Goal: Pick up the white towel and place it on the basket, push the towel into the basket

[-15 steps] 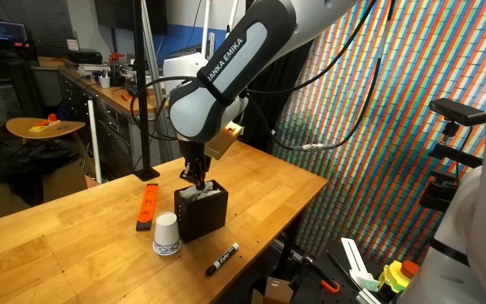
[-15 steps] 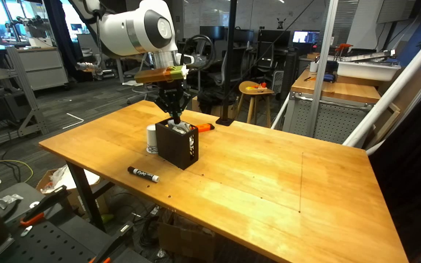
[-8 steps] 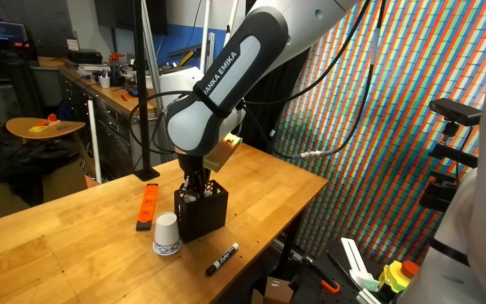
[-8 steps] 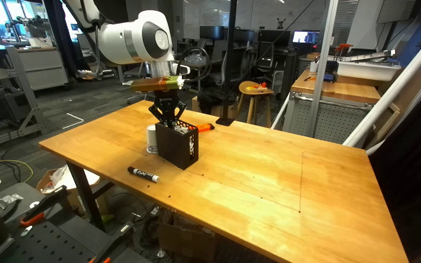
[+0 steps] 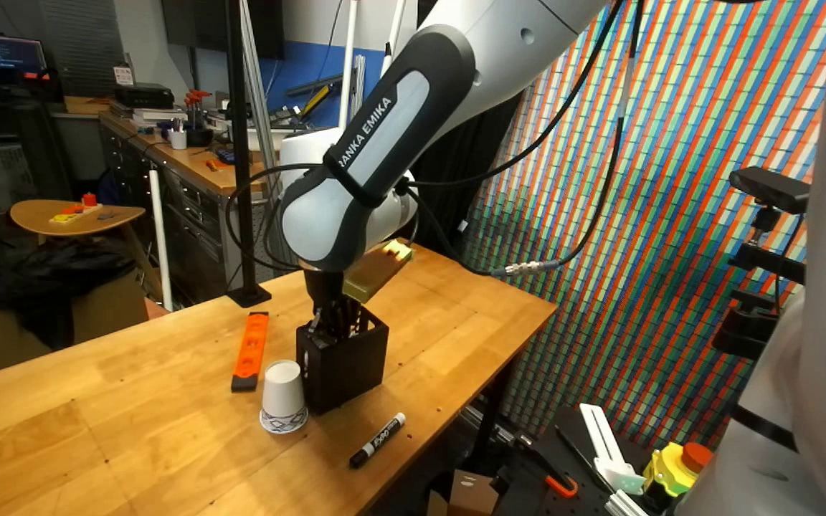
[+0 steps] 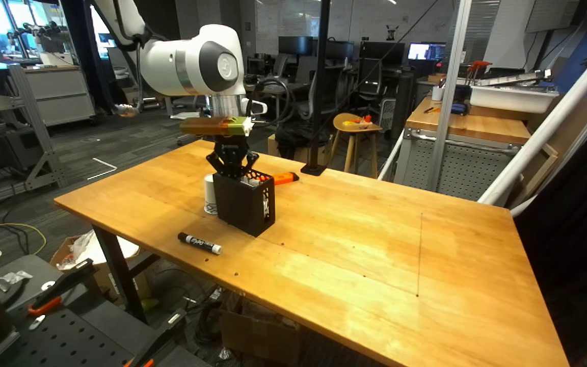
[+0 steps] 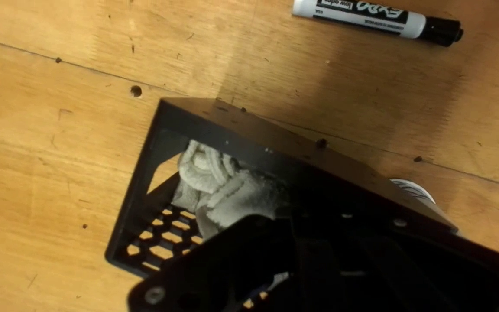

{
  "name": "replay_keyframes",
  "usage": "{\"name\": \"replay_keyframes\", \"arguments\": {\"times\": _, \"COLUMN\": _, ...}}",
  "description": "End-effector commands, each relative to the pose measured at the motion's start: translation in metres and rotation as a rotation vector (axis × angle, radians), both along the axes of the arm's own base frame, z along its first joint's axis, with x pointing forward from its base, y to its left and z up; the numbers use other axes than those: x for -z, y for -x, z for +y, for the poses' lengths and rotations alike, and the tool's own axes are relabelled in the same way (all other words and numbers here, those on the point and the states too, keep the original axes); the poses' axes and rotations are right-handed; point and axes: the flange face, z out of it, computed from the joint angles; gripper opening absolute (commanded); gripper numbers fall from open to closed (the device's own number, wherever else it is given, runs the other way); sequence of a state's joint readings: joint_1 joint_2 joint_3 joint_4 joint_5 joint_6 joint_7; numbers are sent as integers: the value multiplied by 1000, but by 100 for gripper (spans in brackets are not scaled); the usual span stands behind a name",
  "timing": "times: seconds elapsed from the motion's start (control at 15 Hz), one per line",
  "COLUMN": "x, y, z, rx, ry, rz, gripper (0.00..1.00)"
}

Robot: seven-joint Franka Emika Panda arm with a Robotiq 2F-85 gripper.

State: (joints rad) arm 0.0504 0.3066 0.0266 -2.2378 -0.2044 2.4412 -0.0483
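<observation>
Black two-finger gripper (image 6: 232,171), count 1, on 1 Franka Panda arm (image 5: 384,136), points down into the black basket (image 5: 352,369). Fingers pressed together; tips sit out of sight below the rim, so can't tell whether they touch cloth. White towel (image 7: 236,197), 1, is inside that basket, bunched in folds, below the rim; wrist view has it partly behind the dark gripper linkage. Basket: 1, box-shaped, hexagon holes in one wall, standing on 1 wooden table (image 6: 375,255). White paper cup (image 5: 283,390), 1, upside down, just beside the basket; contact can't be told. Expo marker (image 7: 377,17), 1, black cap, lying on the table near the basket, apart from it. Orange spirit level (image 6: 283,178), 1, lying flat, partly behind the basket in an exterior view. Black post (image 6: 319,86), 1, its base plate (image 6: 313,169) at the table's edge. Background: 1 wooden stool (image 5: 34,213) bearing small red and yellow pieces (image 5: 89,200), too small to count. Beside the arm's base: 1 emergency stop button (image 5: 696,456), red on a yellow housing, and 1 black camera (image 5: 771,188).
</observation>
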Motion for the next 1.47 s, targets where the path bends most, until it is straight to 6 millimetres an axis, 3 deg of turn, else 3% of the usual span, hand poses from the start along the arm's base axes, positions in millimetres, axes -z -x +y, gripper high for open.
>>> {"name": "replay_keyframes", "arguments": {"times": 0.0, "x": 19, "y": 14, "z": -1, "rx": 82, "ry": -46, "rz": 7, "gripper": 7}}
{"name": "replay_keyframes", "arguments": {"times": 0.67, "x": -9, "y": 8, "z": -21, "rx": 212, "ry": -35, "rz": 1, "gripper": 7}}
{"name": "replay_keyframes", "arguments": {"times": 0.93, "x": -6, "y": 8, "z": -30, "rx": 290, "ry": -13, "rz": 65, "gripper": 6}}
{"name": "replay_keyframes", "arguments": {"times": 1.4, "x": -6, "y": -6, "z": -24, "rx": 290, "ry": -9, "rz": 110, "gripper": 5}}
